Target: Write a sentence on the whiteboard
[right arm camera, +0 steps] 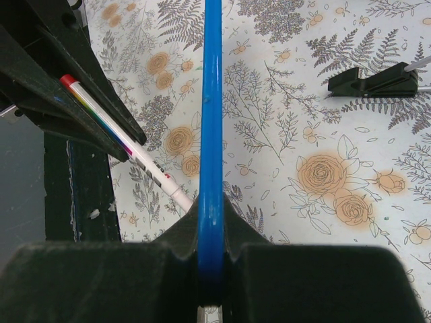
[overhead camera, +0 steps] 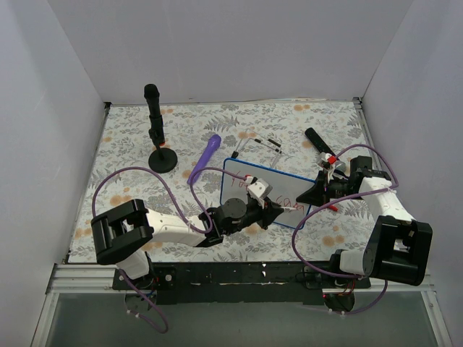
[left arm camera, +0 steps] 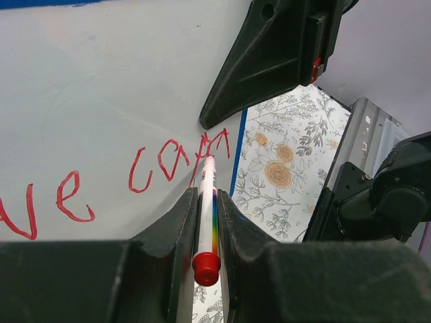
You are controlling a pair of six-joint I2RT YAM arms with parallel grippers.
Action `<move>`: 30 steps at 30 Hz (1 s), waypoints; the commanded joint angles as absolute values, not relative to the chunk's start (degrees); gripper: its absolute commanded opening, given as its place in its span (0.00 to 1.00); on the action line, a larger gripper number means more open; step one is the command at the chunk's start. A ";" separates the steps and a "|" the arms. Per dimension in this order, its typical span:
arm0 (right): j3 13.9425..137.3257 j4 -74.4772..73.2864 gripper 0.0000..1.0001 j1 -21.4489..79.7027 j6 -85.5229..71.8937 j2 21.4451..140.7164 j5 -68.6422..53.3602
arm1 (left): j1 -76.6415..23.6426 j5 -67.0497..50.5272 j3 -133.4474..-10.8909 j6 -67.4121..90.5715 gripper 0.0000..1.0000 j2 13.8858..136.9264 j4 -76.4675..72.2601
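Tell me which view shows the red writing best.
The left wrist view: the sentence is close and legible, reading "ve can". The top external view shows only tiny red marks. The right wrist view shows just the whiteboard edge-on, no writing.

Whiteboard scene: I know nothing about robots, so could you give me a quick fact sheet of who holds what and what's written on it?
Board: whiteboard, white with a blue rim
Left gripper: shut on a marker, tip at the last red letter
Right gripper: shut on the whiteboard's right edge
Writing: the sentence, in red; "ve can" is readable in the left wrist view
Also there: black stand and purple object, left of the board
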State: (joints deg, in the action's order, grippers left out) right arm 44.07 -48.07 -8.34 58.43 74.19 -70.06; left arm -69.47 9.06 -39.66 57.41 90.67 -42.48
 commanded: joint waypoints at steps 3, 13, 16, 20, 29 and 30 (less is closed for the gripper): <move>45.09 -48.95 0.01 -8.35 58.36 72.95 -73.48 | -69.08 9.67 -41.40 56.51 0.00 91.05 -42.01; 45.09 -48.87 0.01 -8.35 58.36 72.77 -73.48 | -68.82 9.40 -42.10 56.43 0.00 92.02 -42.63; 45.09 -48.96 0.01 -8.35 58.36 72.77 -73.39 | -68.73 9.14 -42.54 56.34 0.00 92.02 -42.80; 45.00 -48.96 0.01 -8.35 58.36 72.86 -73.39 | -68.64 8.88 -43.15 56.25 0.00 92.37 -43.15; 45.09 -48.95 0.01 -8.35 58.36 72.77 -73.30 | -68.38 8.61 -43.59 55.99 0.00 91.85 -43.51; 45.09 -48.87 0.01 -8.35 58.36 72.86 -73.30 | -68.38 8.79 -43.42 55.99 0.00 91.50 -43.68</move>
